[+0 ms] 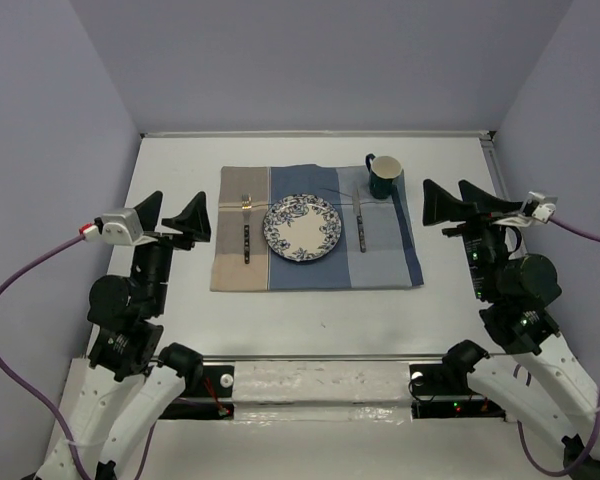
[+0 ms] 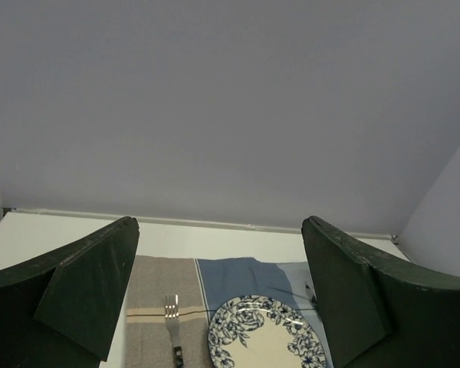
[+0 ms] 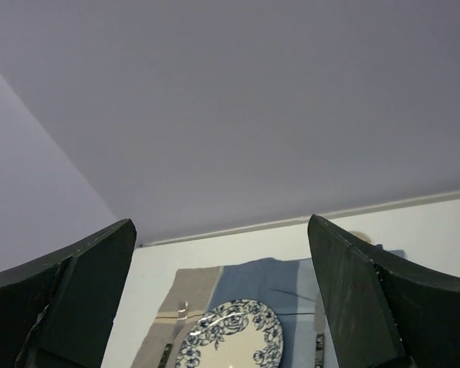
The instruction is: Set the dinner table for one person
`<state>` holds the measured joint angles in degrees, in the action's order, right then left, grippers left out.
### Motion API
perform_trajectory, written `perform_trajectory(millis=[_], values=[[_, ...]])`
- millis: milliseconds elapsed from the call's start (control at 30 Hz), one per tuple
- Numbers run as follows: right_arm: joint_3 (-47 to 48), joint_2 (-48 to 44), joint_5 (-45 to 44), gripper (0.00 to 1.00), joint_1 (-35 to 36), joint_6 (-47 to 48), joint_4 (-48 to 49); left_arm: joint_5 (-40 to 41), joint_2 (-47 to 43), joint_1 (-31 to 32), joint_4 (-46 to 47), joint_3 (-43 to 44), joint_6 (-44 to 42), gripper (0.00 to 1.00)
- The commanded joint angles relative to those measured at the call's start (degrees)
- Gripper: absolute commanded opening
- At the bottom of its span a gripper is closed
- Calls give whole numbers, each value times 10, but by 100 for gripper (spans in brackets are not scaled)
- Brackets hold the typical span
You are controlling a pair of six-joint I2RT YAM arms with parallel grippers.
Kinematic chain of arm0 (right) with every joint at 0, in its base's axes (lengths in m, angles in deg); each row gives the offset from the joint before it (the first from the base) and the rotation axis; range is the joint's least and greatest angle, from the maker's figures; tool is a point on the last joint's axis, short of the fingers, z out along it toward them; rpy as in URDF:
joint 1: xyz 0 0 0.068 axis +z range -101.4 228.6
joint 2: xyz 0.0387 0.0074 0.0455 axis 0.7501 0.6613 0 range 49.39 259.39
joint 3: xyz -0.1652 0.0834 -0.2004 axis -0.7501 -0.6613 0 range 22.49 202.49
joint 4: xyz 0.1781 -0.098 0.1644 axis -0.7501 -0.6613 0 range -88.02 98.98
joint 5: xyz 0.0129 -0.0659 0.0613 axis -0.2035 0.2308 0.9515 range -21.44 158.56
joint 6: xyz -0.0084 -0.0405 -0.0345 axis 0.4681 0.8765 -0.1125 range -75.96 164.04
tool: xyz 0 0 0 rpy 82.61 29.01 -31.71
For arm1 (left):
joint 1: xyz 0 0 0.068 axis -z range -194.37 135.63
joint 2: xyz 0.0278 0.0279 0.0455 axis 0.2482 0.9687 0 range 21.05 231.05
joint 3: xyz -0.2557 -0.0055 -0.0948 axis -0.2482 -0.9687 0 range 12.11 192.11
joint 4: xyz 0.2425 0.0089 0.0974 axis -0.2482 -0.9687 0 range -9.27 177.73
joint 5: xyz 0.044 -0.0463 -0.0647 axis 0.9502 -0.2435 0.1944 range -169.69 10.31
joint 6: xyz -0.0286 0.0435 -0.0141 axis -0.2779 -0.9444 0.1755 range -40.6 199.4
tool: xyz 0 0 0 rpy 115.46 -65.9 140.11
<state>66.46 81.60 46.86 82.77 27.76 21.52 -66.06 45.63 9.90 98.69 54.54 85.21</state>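
Note:
The white dinner table (image 1: 180, 150) carries a blue-and-tan striped placemat (image 1: 380, 265). A blue floral plate (image 1: 302, 228) sits at the mat's middle. A fork (image 1: 247, 232) lies left of the plate and a knife (image 1: 360, 225) right of it. A dark mug (image 1: 384, 175) stands at the mat's far right corner. My left gripper (image 1: 177, 215) is open and empty, raised left of the mat. My right gripper (image 1: 442, 202) is open and empty, raised right of the mat. The plate (image 2: 264, 336) and fork (image 2: 172, 322) show between the left fingers; the plate (image 3: 230, 335) shows between the right fingers.
Lilac walls close the table on the left, back and right. A metal rail (image 1: 310, 378) runs along the near edge between the arm bases. Purple cables (image 1: 20, 290) loop from both wrists.

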Motion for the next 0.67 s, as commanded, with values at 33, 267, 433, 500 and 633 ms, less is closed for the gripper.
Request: perform_trajectory(millis=[33, 267, 433, 500, 633], values=[[-13, -28, -82, 100, -2, 38, 5, -11, -12, -5, 42, -2, -15, 99], [-32, -20, -84, 100, -2, 40, 28, -12, -15, -5, 47, -4, -19, 99], [-26, -7, -82, 100, -2, 35, 27, -11, -13, -5, 44, -3, -19, 99], [-24, -7, -83, 100, -2, 35, 27, -12, -10, -5, 42, -2, -20, 99], [-18, -8, -82, 100, -2, 35, 27, -18, -5, -5, 37, 3, -17, 99]])
